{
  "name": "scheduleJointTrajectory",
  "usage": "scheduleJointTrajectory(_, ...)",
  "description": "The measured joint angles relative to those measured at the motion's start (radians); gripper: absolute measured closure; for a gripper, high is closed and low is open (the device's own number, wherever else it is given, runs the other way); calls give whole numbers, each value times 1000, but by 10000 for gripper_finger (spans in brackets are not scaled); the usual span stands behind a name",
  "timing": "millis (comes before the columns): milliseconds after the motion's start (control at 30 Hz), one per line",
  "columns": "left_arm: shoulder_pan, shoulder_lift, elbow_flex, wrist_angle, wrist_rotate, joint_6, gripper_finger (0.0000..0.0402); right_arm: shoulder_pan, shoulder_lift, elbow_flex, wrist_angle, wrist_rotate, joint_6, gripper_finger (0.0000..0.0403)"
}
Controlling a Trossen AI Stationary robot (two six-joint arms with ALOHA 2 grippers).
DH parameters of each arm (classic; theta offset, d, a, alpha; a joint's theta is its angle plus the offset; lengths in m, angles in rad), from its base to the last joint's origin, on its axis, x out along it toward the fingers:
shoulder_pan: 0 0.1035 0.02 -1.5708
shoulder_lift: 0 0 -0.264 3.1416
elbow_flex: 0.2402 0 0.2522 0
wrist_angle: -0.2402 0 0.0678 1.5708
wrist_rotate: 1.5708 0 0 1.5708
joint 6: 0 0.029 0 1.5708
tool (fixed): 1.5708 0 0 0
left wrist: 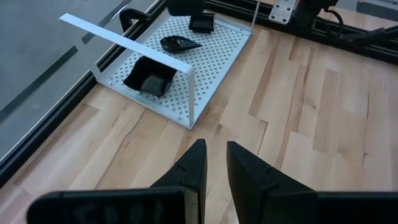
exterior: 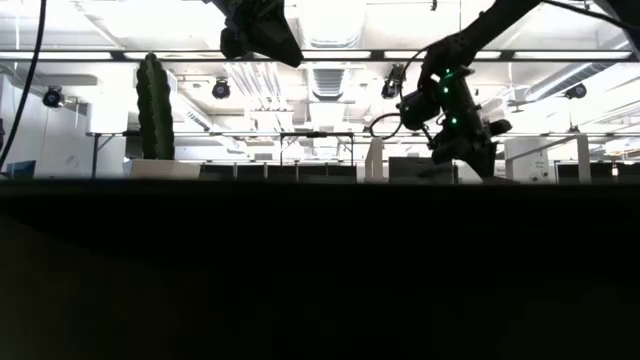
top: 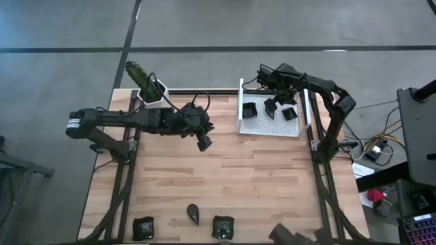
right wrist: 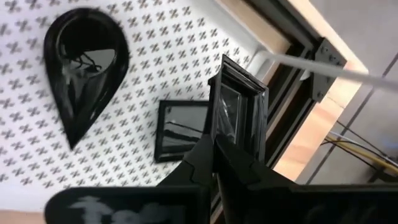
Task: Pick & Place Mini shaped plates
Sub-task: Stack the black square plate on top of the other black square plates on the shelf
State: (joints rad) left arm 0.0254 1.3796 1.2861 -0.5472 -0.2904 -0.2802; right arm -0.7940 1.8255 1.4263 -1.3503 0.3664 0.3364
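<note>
A white perforated tray (top: 272, 126) stands at the table's far right. In it lie a square mini plate (left wrist: 149, 78), a teardrop one (right wrist: 84, 68) and another square one (right wrist: 180, 130), all dark and glossy. My right gripper (right wrist: 214, 140) hangs over the tray's far right part, shut on a further square plate (right wrist: 239, 102). My left gripper (left wrist: 214, 146) hovers over the middle of the table, open by a narrow gap with nothing between its fingers. Three more plates rest along the near edge: a square (top: 143, 228), a teardrop (top: 194, 214) and a square (top: 223, 226). My right gripper pinches the square plate by one side of its rim (right wrist: 225, 127) between its two fingertips. The fingers come from above, pointing steeply down. The plate stands on edge beyond the fingertips, its hollow face turned sideways, lifted above the tray floor.
A white hexagonal pot with a green cactus (top: 151, 87) stands at the far left, close behind my left arm. The tray has raised white rims (left wrist: 124, 40) on two sides. Bare wood (top: 259, 177) lies between the tray and the near-edge plates.
</note>
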Motion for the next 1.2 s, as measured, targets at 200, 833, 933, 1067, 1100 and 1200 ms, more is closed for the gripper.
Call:
scheduleJointTrajectory(200,0,0,0,0,0,1,347,60,-44,-88,-6,0,55,394)
scheduleJointTrajectory(833,0,0,0,0,0,1,347,95,-51,-248,106,3,105,394)
scheduleJointTrajectory(933,0,0,0,0,0,1,347,95,-51,-259,119,3,105,394)
scheduleJointTrajectory(1067,0,0,0,0,1,1,347,95,-51,-271,143,3,103,394)
scheduleJointTrajectory(1100,0,0,0,0,1,1,347,95,-51,-272,146,3,103,393)
scheduleJointTrajectory(1200,0,0,0,0,1,1,347,96,-51,-273,152,3,103,380)
